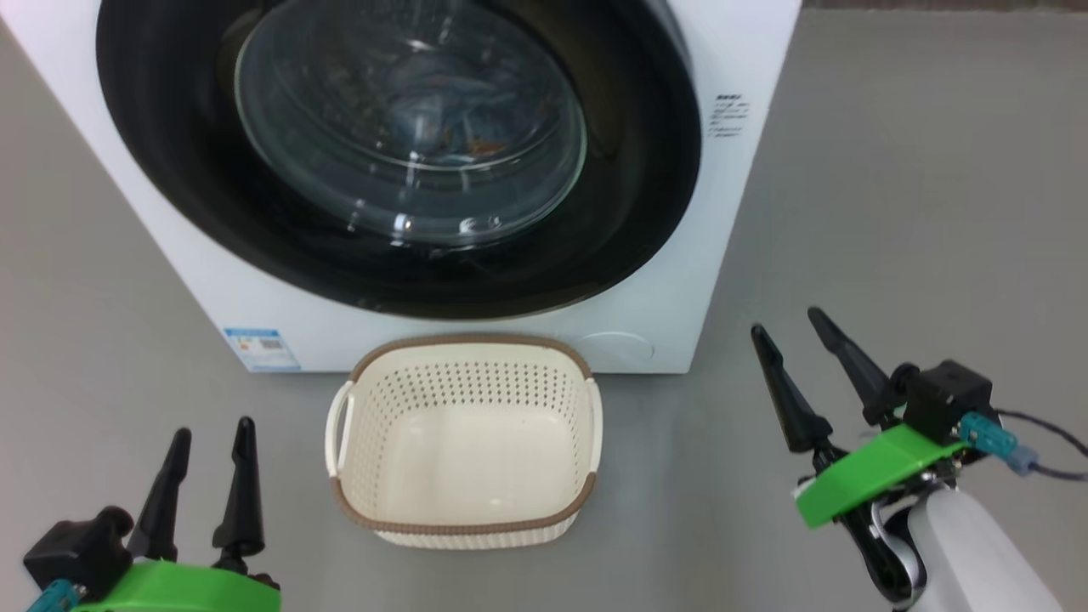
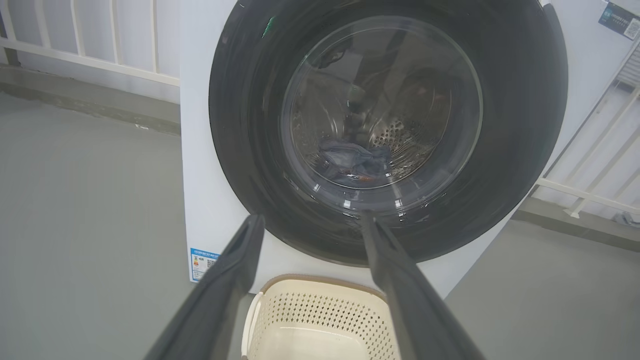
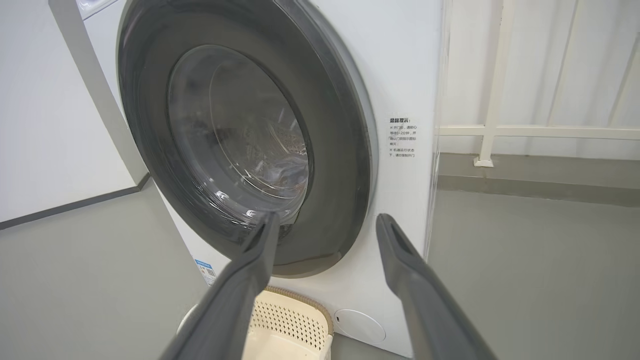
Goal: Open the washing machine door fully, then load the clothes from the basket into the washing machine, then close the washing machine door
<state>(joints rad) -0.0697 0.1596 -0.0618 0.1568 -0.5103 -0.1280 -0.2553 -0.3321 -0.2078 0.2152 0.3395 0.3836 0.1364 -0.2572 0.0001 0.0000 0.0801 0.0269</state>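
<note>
The white washing machine (image 1: 654,280) faces me with its round black door (image 1: 629,195) shut flat against the front. Through the glass bowl the blue clothes (image 2: 357,165) lie in the steel drum. The cream basket (image 1: 463,438) sits on the floor right before the machine, with nothing in it. My left gripper (image 1: 212,433) is open at the lower left, left of the basket. Open too, my right gripper (image 1: 789,325) stands to the basket's right, level with the machine's front corner. Nothing is between either pair of fingers.
Grey floor (image 1: 918,212) spreads on both sides of the machine. A white railing (image 3: 495,131) runs behind it on the right, and another railing (image 2: 90,55) on the left. A blue label (image 1: 262,347) marks the machine's lower left corner.
</note>
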